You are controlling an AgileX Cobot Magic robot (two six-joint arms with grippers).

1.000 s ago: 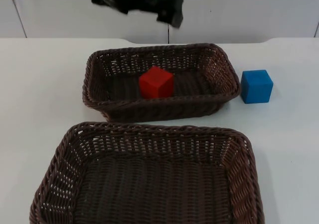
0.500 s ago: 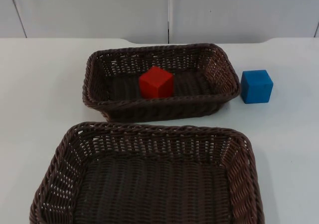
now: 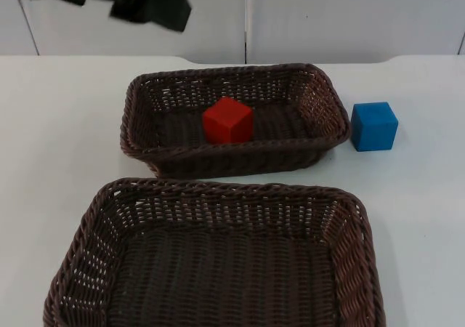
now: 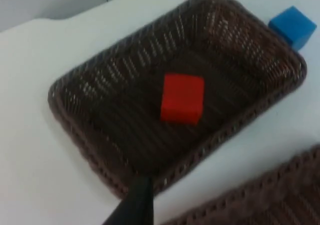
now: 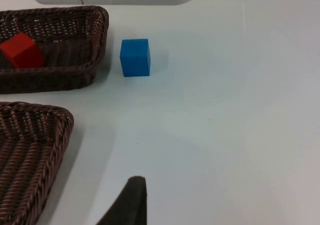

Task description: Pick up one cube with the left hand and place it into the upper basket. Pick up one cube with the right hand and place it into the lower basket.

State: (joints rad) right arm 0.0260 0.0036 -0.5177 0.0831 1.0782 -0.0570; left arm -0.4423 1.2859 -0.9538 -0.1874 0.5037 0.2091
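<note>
A red cube (image 3: 227, 120) lies inside the upper basket (image 3: 232, 155), near its middle; the left wrist view looks down on this red cube (image 4: 182, 97) from well above. The blue cube (image 3: 374, 126) stands on the table just right of that basket, apart from its rim. The lower basket (image 3: 225, 193) at the front holds nothing. My left gripper (image 3: 149, 0) hangs high at the back left, away from both cubes. My right gripper (image 5: 131, 200) waits over bare table, well short of the blue cube (image 5: 135, 57).
White table runs right of both baskets and left of the upper one. The grey partition wall (image 3: 327, 14) closes off the back. The two baskets sit close together with a narrow strip of table between them.
The left arm was above the upper basket's back rim a second ago, left the top view, and now is at the upper left. Cubes and baskets have not moved.
</note>
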